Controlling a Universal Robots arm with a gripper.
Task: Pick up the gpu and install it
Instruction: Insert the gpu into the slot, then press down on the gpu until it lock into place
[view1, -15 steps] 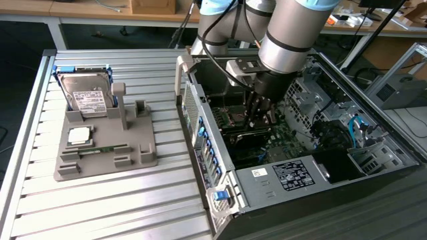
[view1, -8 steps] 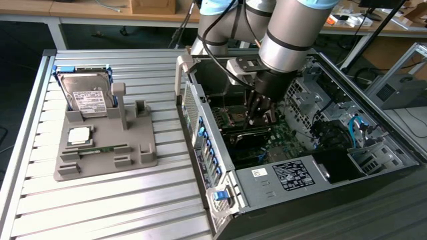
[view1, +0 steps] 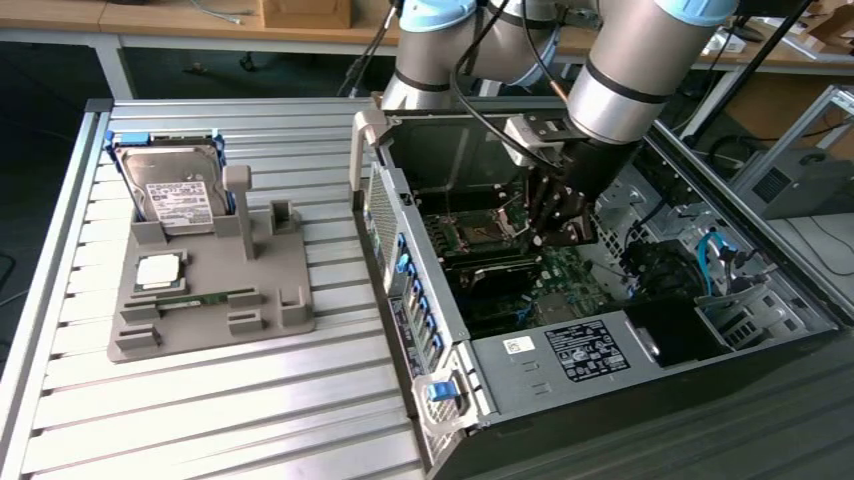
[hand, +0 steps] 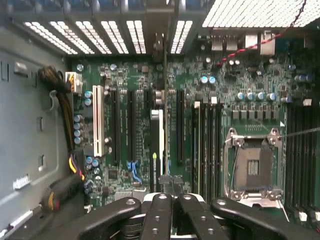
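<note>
Fingers (hand: 160, 215) are sitting nearest the lens, and you are looking past them into the case (view1: 574, 350). Your gripper (hand: 172, 197) is clenching fully, pads meeting, right at the near top edge of the gpu (hand: 164, 100). I cannot tell whether the pads are nipping that edge or only resting on it.

The gpu is standing edge-on over the motherboard (hand: 260, 75), lying along one of the long black slots, with its bracket end reaching toward the case's far vented wall. By my reading you are working the install step, with the pick-up done, since the card is in the case and not on the tray (view1: 287, 310).

Seating it is calling for a straight push along the card's plane, with no tilt, or the edge connector could be riding the slot lip.

Counting:
- One gpu.
- One gripper.
- One case.
- One bare cpu socket (hand: 252, 167).
- On the tray at the exterior view's left, one hard drive (view1: 180, 195), one cpu chip (view1: 160, 270) and one memory stick (view1: 200, 300).
</note>
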